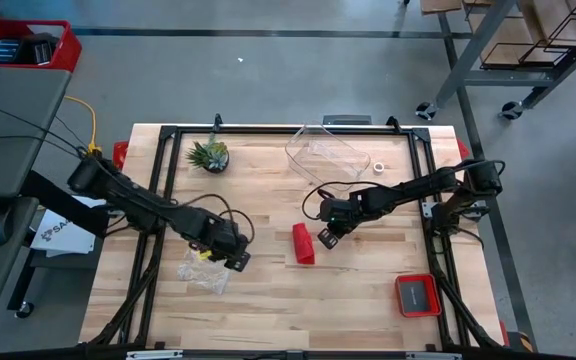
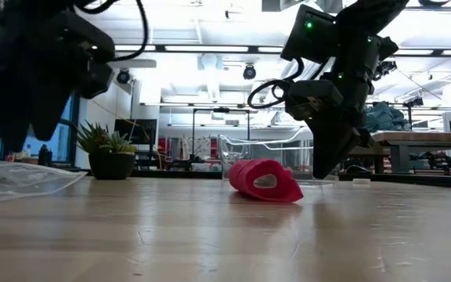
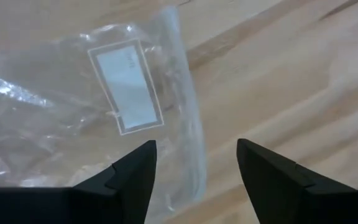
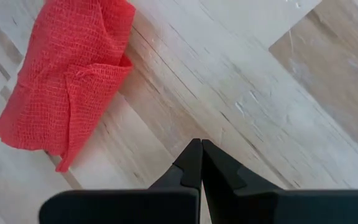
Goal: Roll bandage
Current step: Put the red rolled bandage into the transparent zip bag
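the bandage (image 1: 303, 244) lies near the middle of the wooden table (image 1: 368, 290), a bright red loose bundle and not yet a tight roll. from above, its long axis runs from the far side of the table toward the near side, a little tilted. in the low view one open end faces the camera, and i can see a hollow inside the folds (image 2: 265, 181).

the right gripper (image 1: 326, 239) hangs just beside the bandage, on its right, with the fingers pressed together and holding nothing. it does not touch the cloth, as far as i can tell. the left gripper (image 1: 230, 258) is well apart from the bandage, over a clear plastic bag (image 1: 202, 272) near the left edge, and its fingers (image 3: 135, 171) stand apart with nothing between them.

to do this step well, i think the right gripper should first open, then take the loose outer edge of the cloth and not the whole bundle. the roll should be turned around its long axis, with the cloth kept a little stretched, because this soft elastic fabric can easily unfold again. the left gripper could hold the other end so the bundle does not slide on the smooth wood.
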You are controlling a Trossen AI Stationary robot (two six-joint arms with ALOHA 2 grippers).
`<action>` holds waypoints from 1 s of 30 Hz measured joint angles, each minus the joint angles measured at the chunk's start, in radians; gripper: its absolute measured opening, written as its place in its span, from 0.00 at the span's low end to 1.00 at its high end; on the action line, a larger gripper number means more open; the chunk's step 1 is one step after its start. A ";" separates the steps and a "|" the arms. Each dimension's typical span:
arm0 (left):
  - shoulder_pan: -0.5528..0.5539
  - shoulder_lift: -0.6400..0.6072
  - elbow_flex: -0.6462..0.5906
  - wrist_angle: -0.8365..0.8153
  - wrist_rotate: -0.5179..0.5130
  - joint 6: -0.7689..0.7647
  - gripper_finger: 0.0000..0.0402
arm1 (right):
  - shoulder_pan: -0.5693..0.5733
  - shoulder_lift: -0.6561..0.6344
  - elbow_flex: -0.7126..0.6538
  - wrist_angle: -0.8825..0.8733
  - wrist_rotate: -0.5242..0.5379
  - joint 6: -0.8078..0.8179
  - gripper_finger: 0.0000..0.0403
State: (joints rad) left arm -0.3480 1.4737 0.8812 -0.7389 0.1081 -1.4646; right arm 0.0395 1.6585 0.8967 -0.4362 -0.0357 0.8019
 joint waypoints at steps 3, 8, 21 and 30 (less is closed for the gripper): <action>-0.011 0.071 0.080 -0.063 -0.053 0.019 0.52 | 0.000 0.000 0.000 0.001 0.000 -0.019 0.00; -0.027 0.173 0.155 -0.180 -0.100 0.035 0.52 | 0.000 0.000 0.000 0.002 0.000 -0.043 0.00; -0.055 0.225 0.157 -0.196 -0.095 -0.052 0.51 | -0.001 0.000 0.000 0.000 -0.002 -0.064 0.00; -0.054 0.225 0.146 -0.230 -0.096 -0.024 0.20 | -0.008 0.000 0.000 0.001 0.000 -0.070 0.00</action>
State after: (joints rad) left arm -0.4023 1.6985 1.0274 -0.9688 0.0121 -1.4885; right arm 0.0313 1.6585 0.8967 -0.4355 -0.0355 0.7316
